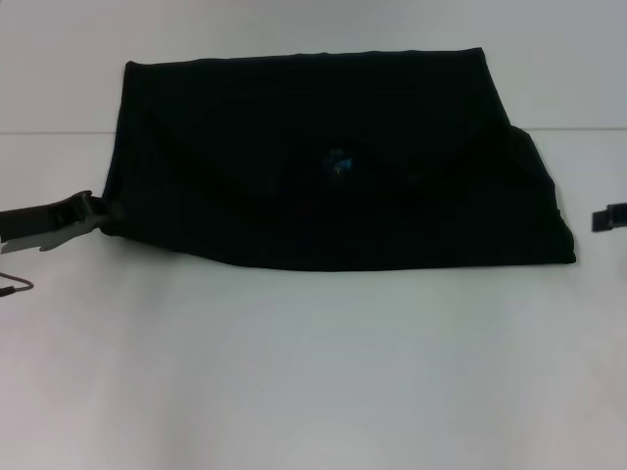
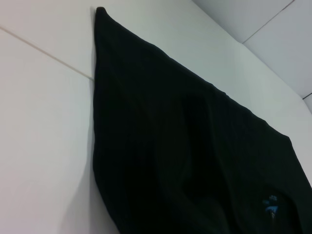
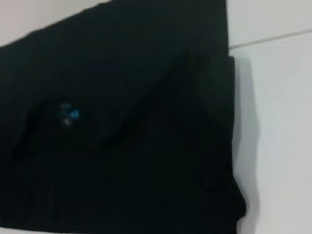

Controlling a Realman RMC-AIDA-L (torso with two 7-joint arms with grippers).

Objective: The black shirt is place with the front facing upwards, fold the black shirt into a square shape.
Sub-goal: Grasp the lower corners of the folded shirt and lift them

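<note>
Here the black shirt [image 1: 343, 162] lies flat on the white table [image 1: 313, 372], already gathered into a wide dark slab, with its long axis running from my left to my right across the head view. Its small blue neck label [image 1: 338, 162] shows near the middle of the upper layer, and no lettering is in sight. My left gripper [image 1: 98, 211] sits low at the shirt's near left corner, its fingertips at the cloth edge, pinching the fabric. My right gripper [image 1: 609, 217] shows only as a dark tip at the frame's edge, just beyond the shirt's right end and clear of it, and I cannot tell how its fingers stand. So the cloth lies inward from both of my hands, the left one nearer. Judging by the shape, the piece is wider than it is deep, so what remains is probably a fold across the long axis, one end carried over toward the other. My left hand seems better placed to begin that.
</note>
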